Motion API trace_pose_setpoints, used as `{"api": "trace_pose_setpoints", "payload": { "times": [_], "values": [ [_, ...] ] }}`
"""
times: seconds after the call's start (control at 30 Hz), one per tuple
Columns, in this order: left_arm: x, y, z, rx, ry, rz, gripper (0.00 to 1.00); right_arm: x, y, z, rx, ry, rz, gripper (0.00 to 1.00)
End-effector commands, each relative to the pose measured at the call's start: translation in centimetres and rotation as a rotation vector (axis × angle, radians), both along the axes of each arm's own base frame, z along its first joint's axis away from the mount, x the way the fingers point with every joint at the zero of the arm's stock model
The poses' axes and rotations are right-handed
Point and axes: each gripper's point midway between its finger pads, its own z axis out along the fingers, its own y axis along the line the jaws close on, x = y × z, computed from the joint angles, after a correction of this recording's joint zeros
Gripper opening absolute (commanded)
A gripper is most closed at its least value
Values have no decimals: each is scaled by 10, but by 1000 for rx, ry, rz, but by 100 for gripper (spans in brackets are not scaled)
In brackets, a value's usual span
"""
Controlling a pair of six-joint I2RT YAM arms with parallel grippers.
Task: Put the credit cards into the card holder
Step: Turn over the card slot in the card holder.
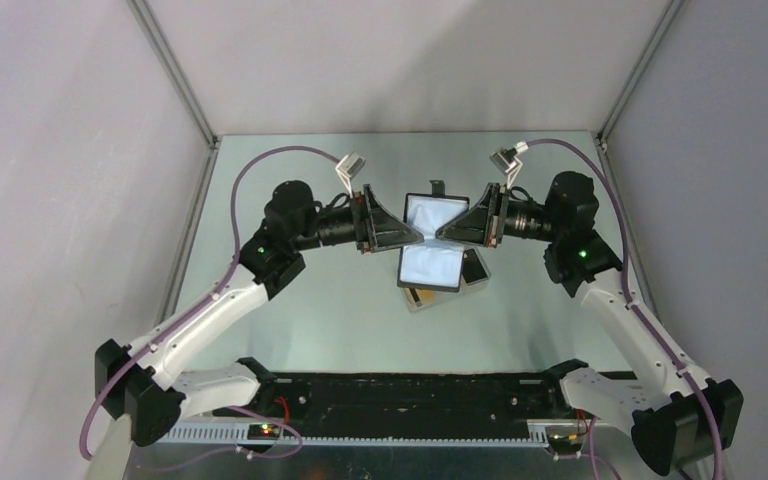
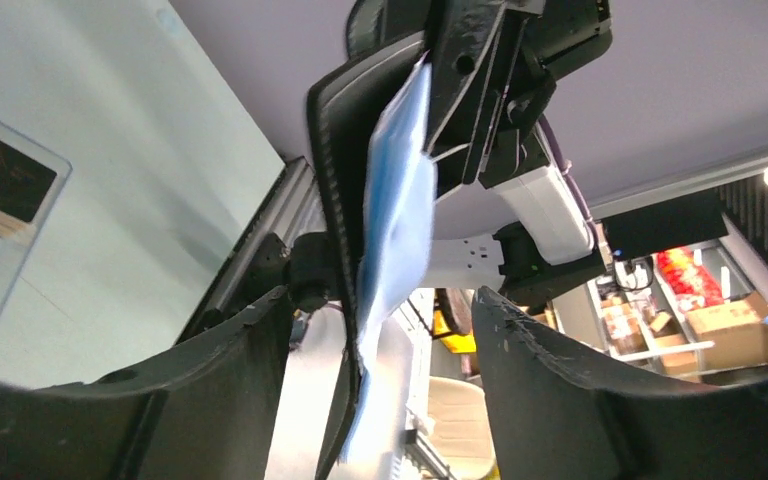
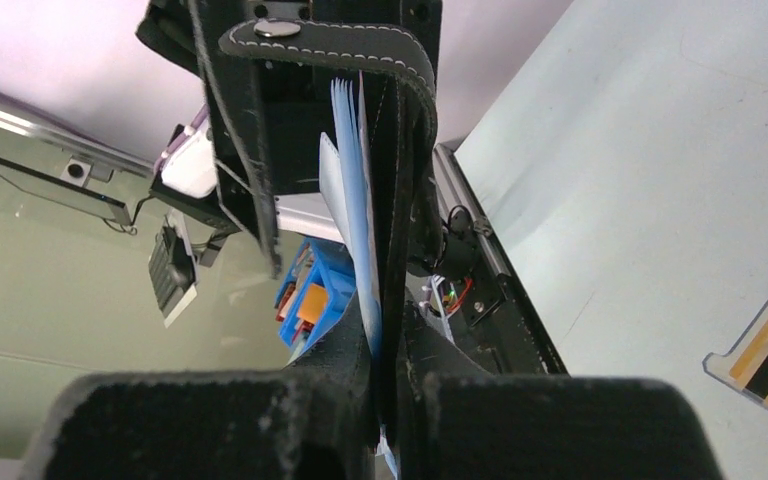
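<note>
Between the left end effector (image 1: 415, 238) and the right end effector (image 1: 447, 232), the card holder (image 1: 430, 262) hangs open: the right clamped on its edge, the left spread apart around it. The credit cards (image 1: 421, 297) lie beneath them.

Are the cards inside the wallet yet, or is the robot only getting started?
Only getting started. Done: the card holder is up off the table and spread open, blue lining showing. In hand: the right gripper pinches one edge, while the left gripper has its fingers apart around the other edge. Left: the credit cards lie below it; none shows inside.
</note>
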Motion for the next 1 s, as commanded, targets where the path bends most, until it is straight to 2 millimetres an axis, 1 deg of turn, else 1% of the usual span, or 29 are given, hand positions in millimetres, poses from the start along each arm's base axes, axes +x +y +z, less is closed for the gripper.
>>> {"api": "trace_pose_setpoints", "payload": {
  "times": [0.0, 0.13, 0.3, 0.53, 0.6, 0.63, 0.67, 0.7, 0.73, 0.77, 0.8, 0.83, 0.87, 0.9, 0.93, 0.97],
  "values": [
    [-7, 4, 45, -68, -184, -15, 71, -15, 0, 15, 31, -42, 58, 0],
    [-1, -1, 45, -60, -203, -17, 71, -21, 3, 16, 33, -31, 83, 0],
    [8, -9, 33, -36, -175, -21, 64, -23, 4, 13, 25, -13, 81, 0],
    [15, -13, 23, -18, -156, -17, 63, -23, 5, 14, 27, 2, 79, 5],
    [16, -14, 21, -15, -150, -17, 58, -23, 5, 14, 28, 7, 79, 6],
    [16, -14, 21, -14, -148, -18, 50, -23, 6, 13, 27, 10, 77, 5],
    [17, -15, 19, -12, -143, -22, 39, -22, 6, 12, 25, 15, 72, 6],
    [17, -15, 19, -11, -138, -23, 32, -21, 6, 12, 22, 21, 66, 7],
    [18, -16, 17, -8, -130, -25, 19, -19, 6, 10, 19, 24, 54, 8],
    [18, -17, 16, -8, -124, -27, 12, -18, 6, 8, 13, 28, 50, 12],
    [19, -17, 15, -6, -120, -28, 3, -17, 5, 7, 10, 30, 43, 24],
    [19, -18, 14, -5, -116, -28, 2, -16, 4, 5, 3, 26, 35, 32],
    [19, -18, 14, -5, -114, -25, 0, -14, 3, 5, 1, 20, 22, 47],
    [20, -17, 15, -6, -116, -22, 0, -13, -1, 2, -11, 35, 9, 55],
    [21, -16, 15, -7, -117, -16, 0, -14, -3, 1, -15, 42, 9, 67],
    [21, -15, 16, -9, -119, -12, 0, -14, -7, 2, -16, 26, 3, 73]
  ]
}}
